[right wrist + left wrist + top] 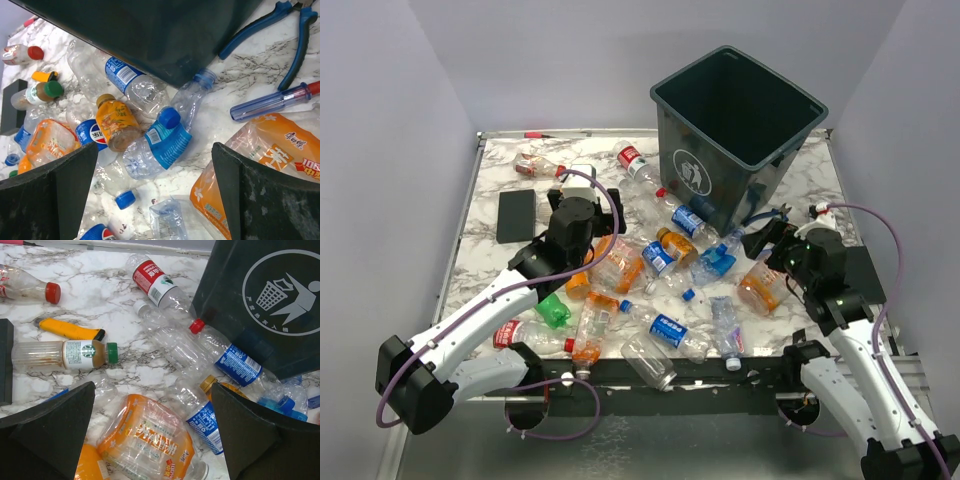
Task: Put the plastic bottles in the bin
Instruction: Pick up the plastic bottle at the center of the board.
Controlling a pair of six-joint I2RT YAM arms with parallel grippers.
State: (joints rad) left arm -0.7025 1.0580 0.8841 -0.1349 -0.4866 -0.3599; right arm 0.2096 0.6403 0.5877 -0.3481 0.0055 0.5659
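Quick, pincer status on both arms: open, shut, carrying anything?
Left pincer: open, holding nothing.
Right pincer: open, holding nothing.

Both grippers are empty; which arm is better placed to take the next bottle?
Right, probably: the open right gripper frames a blue-labelled bottle lying beside the bin, a shorter carry than from the left gripper.
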